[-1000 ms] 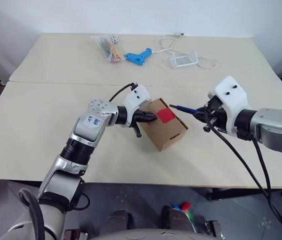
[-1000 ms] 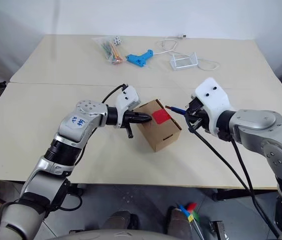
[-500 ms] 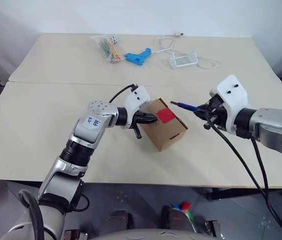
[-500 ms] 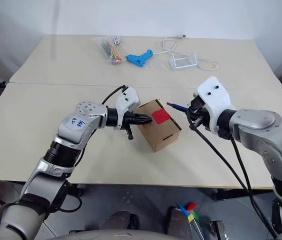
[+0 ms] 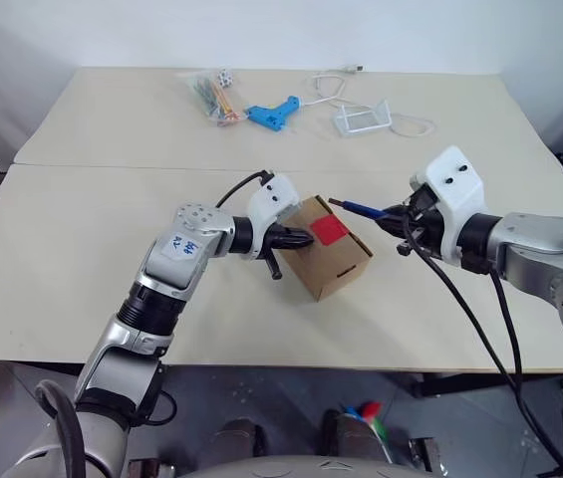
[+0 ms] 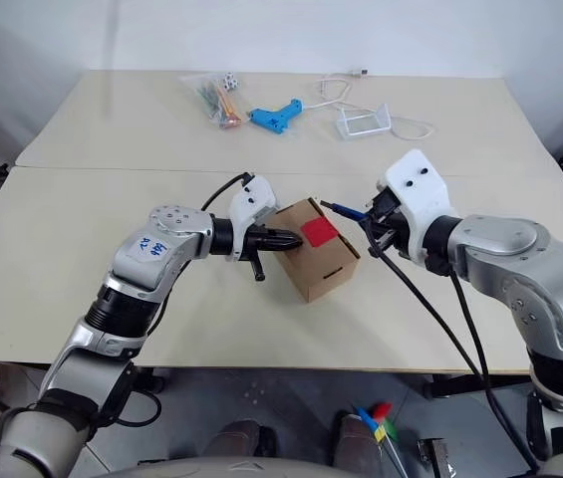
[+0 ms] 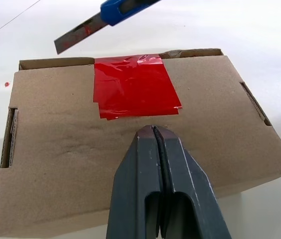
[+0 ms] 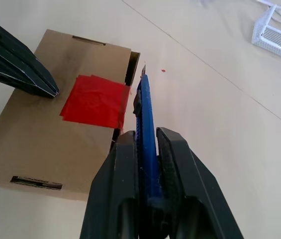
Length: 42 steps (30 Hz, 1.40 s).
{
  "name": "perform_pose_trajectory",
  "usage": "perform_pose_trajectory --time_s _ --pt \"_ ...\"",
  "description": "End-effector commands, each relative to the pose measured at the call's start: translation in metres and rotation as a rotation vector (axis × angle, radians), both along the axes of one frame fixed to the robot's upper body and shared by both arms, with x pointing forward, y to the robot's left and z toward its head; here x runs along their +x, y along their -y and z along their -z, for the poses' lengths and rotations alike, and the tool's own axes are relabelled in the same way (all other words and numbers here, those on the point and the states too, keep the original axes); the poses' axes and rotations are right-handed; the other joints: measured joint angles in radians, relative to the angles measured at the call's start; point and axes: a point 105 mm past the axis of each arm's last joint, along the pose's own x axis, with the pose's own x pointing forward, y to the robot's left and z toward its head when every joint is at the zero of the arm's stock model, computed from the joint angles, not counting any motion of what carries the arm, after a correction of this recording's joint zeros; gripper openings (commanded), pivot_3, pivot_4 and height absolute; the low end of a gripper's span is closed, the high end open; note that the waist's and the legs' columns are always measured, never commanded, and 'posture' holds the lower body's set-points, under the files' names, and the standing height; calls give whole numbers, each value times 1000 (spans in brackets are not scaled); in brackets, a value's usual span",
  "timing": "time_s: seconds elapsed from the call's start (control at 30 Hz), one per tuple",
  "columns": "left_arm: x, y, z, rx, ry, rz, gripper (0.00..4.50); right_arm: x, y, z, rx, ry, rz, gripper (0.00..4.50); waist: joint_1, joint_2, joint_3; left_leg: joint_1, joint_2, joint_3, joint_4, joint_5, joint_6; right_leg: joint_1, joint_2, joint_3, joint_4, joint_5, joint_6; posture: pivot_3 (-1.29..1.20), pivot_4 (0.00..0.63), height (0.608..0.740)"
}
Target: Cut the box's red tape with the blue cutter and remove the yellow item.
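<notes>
The brown cardboard box (image 5: 339,269) lies tilted near the table's front middle. The red tape (image 5: 330,230) crosses its top flap seam. My left gripper (image 5: 306,237) is shut and empty, its tips resting on the box top (image 7: 55,149) just short of the tape (image 7: 133,89). My right gripper (image 5: 398,219) is shut on the blue cutter (image 5: 361,209). The cutter's blade (image 7: 80,37) points at the box's right edge, close to the tape's end (image 8: 94,101). The yellow item is partly in view on the floor.
At the back of the table lie a light-blue gun-shaped tool (image 5: 274,112), a clear bag of coloured sticks (image 5: 213,95), a white wire stand (image 5: 363,118) and a white cable (image 5: 333,85). A seam (image 5: 112,165) runs across the table behind the box.
</notes>
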Motion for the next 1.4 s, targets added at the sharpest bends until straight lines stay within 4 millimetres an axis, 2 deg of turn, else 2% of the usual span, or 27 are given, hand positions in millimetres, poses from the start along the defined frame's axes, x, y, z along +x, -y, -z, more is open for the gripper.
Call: perform_pose_trajectory --time_s 0.03,0.5,0.63,0.9,1.17,1.4 --pt "-3 -1 14 25 -47 -4 0 -4 -6 -9 -14 46 -27 267 -1 0 0 0 0 0 0 0 0 0 0 0 0 0 0 0 150 740" --pt "-3 -1 15 29 -49 -8 0 -12 -10 6 -36 -35 -50 267 -4 0 0 0 0 0 0 0 0 0 0 0 0 0 0 0 150 740" --pt "-2 -2 14 31 -48 -10 0 -10 -9 3 -28 -15 -41 267 -4 0 0 0 0 0 0 0 0 0 0 0 0 0 0 0 150 740" --pt "-2 -3 15 33 -52 -11 0 -5 2 -18 -16 51 -3 267 -5 0 0 0 0 0 0 0 0 0 0 0 0 0 0 0 150 740" --pt "-3 -2 17 36 -61 -6 0 -8 -1 -19 7 50 -18 267 -5 0 0 0 0 0 0 0 0 0 0 0 0 0 0 0 150 740" --pt "-2 -2 17 39 -62 -5 0 -12 -5 -9 -2 2 -34 267 -5 0 0 0 0 0 0 0 0 0 0 0 0 0 0 0 150 740"
